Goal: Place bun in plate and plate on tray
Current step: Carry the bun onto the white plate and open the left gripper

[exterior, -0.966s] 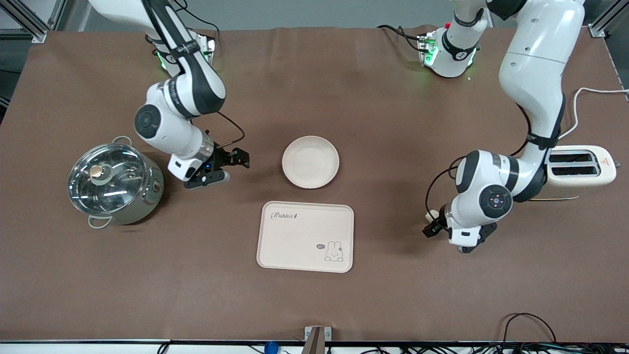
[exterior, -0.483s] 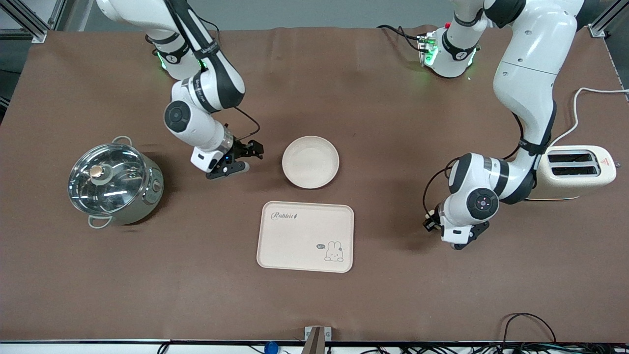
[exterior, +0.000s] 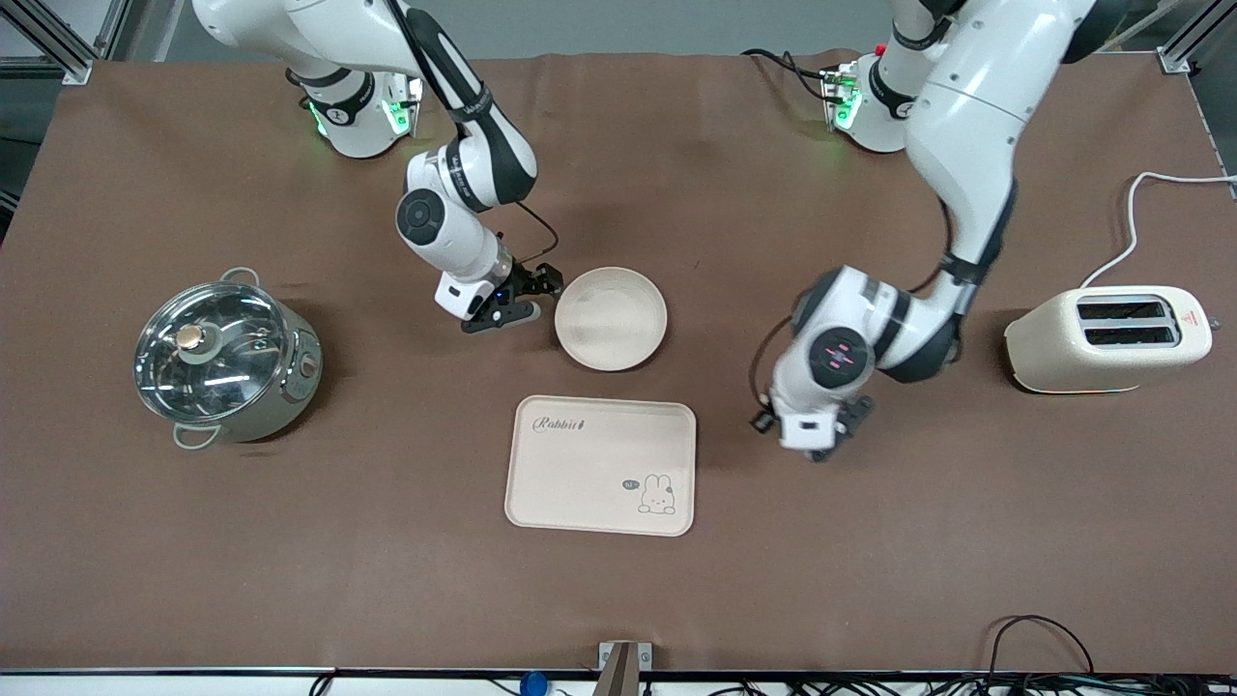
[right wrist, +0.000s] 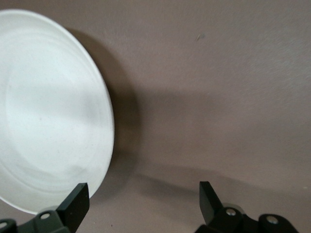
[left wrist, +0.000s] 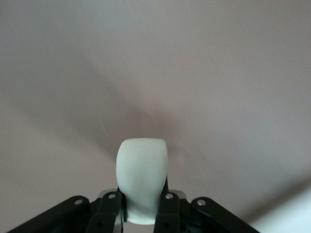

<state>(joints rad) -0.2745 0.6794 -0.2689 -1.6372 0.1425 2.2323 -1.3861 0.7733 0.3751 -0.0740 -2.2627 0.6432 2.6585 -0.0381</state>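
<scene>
On the brown counter [exterior: 870,580] I see the plate [exterior: 611,318] sitting empty near the middle, with the tray [exterior: 600,465] just nearer the front camera and apart from it, its "Rabbit" lettering and rabbit drawing facing up. Neither carries anything.

My left gripper [exterior: 763,419] hangs over bare counter beside the tray, toward the left arm's end. From the left wrist view its fingers [left wrist: 166,209] are closed narrow on the bun [left wrist: 142,184], which stands up between them as a pale rounded lump, clear of the surface. In the front view the bun itself is hidden under the wrist.

My right gripper [exterior: 546,285] sits low just beside the plate's rim, on the side toward the right arm's end. In the right wrist view its fingers [right wrist: 77,205] are spread wide with nothing between them, and the plate [right wrist: 48,116] fills the area next to one fingertip; I cannot tell whether that tip touches the rim.

A lidded steel pot [exterior: 224,356] stands toward the right arm's end, and a cream toaster [exterior: 1109,340] toward the left arm's end, both well apart from the plate and tray.
</scene>
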